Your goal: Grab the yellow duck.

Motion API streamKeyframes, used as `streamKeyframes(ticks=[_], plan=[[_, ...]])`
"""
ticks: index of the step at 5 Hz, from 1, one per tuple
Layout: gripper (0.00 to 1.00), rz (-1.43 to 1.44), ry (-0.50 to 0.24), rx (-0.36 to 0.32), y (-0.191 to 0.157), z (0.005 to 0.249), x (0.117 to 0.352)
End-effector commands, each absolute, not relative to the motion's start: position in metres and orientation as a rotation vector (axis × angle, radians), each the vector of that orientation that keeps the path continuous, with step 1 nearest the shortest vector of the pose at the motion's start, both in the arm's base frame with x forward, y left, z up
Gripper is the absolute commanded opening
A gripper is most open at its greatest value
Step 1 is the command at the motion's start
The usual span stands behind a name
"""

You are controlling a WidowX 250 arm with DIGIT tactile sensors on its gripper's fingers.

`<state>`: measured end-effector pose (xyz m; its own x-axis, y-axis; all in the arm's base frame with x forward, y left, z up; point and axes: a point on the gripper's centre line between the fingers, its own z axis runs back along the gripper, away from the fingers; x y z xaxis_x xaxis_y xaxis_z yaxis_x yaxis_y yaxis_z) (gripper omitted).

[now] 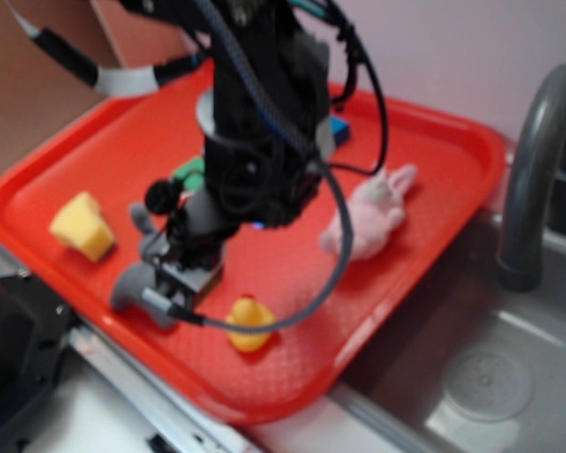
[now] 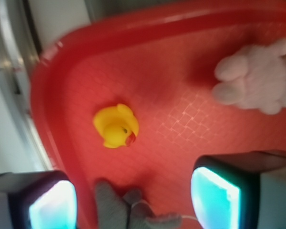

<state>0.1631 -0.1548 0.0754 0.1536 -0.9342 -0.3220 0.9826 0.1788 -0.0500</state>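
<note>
Gripper open, duck not gripped

Gripper (image 2: 133,200) is seen wide open in the wrist view, with nothing held between the fingers (image 2: 214,198). Yellow duck (image 2: 116,126) is seen lying on the red tray (image 2: 52,109), near the tray's front rim, apart from the gripper and ahead of it. A grey plush toy (image 2: 121,207) is seen just below the gap between the fingers. A pink plush rabbit (image 1: 368,222) is placed further right on the tray, well apart from the duck. A yellow sponge wedge (image 1: 82,225) is located at the tray's left end. A sink (image 1: 491,377) with a grey faucet (image 1: 533,170) is seen beside the tray.
</note>
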Motion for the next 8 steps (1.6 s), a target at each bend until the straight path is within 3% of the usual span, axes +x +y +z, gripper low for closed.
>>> streamKeyframes(ticks=[1,4,5,7,8], plan=[[1.00,-1.411,0.270,0.277,-0.147,0.056,0.141],[1.00,-1.428,0.281,0.231,-0.154,0.034,0.139],[0.00,-1.420,0.277,0.201,-0.151,0.034,0.140],[0.00,-1.374,0.264,0.189,-0.149,0.034,0.141],[0.00,-1.122,0.221,0.172,-0.135,0.067,0.148]])
